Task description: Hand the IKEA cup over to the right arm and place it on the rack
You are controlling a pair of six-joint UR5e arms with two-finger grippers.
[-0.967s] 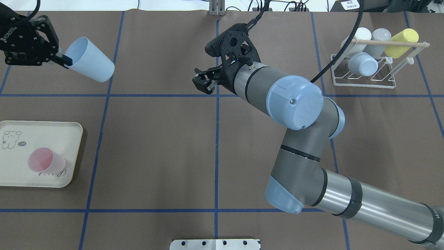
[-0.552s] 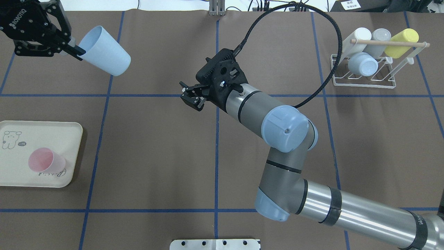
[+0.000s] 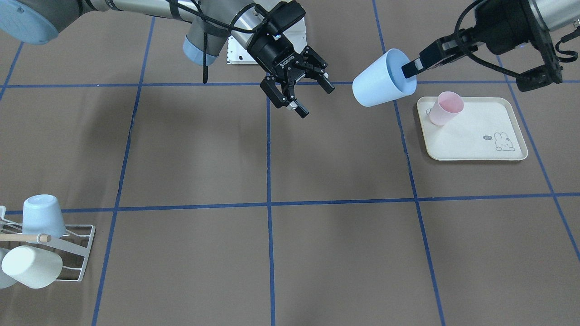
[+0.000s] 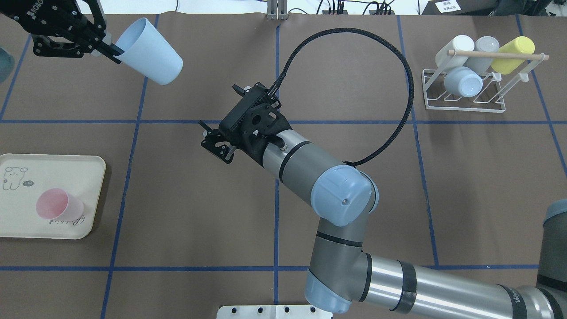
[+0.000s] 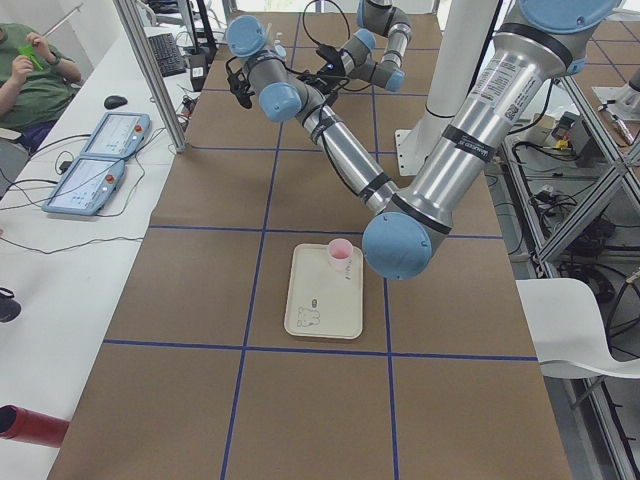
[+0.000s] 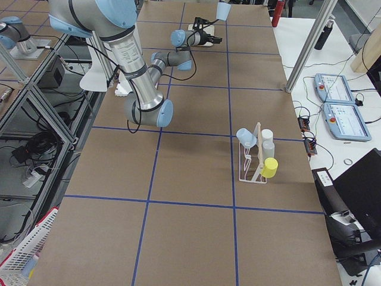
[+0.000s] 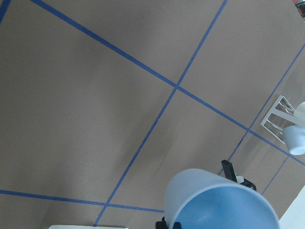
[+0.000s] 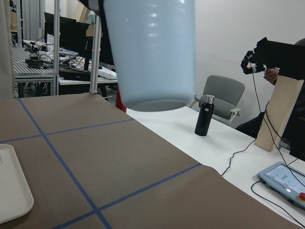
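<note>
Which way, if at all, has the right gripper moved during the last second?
Yes. In the overhead view the right gripper has crossed the horizontal blue tape line toward the camera and shifted left.

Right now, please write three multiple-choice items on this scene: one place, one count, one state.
1. Where is the small pink plastic cup? A) on the cream rabbit-print tray B) on the rack C) in a gripper
2. How many cups sit on the white wire rack? A) two B) four C) six
3. The right gripper is: A) shut on a cup B) open, empty C) hidden
1 A: it stands on the tray. 2 B: a white cup, a grey cup, a yellow cup, a pale blue cup. 3 B: its jaws stand apart; the left gripper holds the light blue plastic cup.
</note>
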